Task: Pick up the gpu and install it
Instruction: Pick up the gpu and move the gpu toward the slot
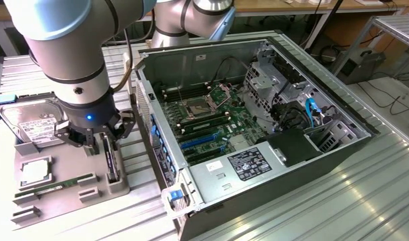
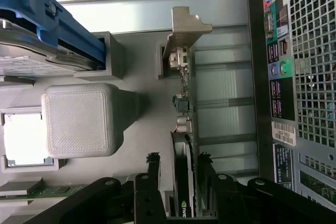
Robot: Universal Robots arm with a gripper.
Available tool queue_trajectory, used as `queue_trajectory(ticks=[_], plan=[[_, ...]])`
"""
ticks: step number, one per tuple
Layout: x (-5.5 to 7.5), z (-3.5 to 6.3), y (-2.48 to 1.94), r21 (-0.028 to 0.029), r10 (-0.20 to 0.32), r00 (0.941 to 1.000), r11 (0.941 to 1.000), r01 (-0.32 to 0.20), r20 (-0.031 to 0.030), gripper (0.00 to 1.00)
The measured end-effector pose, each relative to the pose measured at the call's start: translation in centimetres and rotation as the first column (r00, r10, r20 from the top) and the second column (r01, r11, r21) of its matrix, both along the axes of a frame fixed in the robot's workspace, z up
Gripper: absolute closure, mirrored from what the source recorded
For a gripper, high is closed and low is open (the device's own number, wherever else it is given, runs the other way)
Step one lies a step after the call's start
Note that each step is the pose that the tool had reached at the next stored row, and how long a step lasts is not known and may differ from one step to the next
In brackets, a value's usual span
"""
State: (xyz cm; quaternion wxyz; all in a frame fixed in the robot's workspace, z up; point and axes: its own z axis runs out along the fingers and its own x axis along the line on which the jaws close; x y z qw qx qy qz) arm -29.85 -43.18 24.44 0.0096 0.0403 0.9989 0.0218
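Note:
The gpu (image 1: 111,161) is a thin black card standing on edge in a slot of the grey parts holder (image 1: 65,197), at the exterior view's left. My gripper (image 1: 101,144) is down over its middle, open, with one finger on each side of the card. In the wrist view the gpu (image 2: 184,129) runs between my two black fingertips (image 2: 153,165), its silvery metal bracket (image 2: 181,35) at the far end. A small gap shows between the card and at least one fingertip. The card rests in its holder.
The holder also carries a silver hard drive (image 1: 35,123), a square processor (image 1: 35,171) and a green memory stick (image 1: 55,185). The open computer case (image 1: 304,150) lies at the exterior view's right, its motherboard with blue slots (image 1: 197,142) exposed. The case's rear port panel (image 2: 278,72) is close beside the card.

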Motion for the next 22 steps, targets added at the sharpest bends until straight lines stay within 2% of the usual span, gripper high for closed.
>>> queue_trajectory(ticks=[9,11,12,18,22], plan=[[0.2,-0.1,0.0,-0.0001,0.0,1.0,1.0,0.0,-0.0001,0.59],[0.19,-0.1,0.0,-0.0001,0.0,1.0,1.0,0.0,-0.0001,0.73],[0.19,-0.1,0.0,-0.0002,0.0,1.0,1.0,0.0,-0.0002,0.73],[0.19,-0.11,0.0,-0.0001,0.011,0.9999,0.9999,-0.011,-0.0001,0.74],[0.18,-0.11,-0.01,-0.0001,0.048,0.9989,0.9989,-0.048,0.0,0.74]])
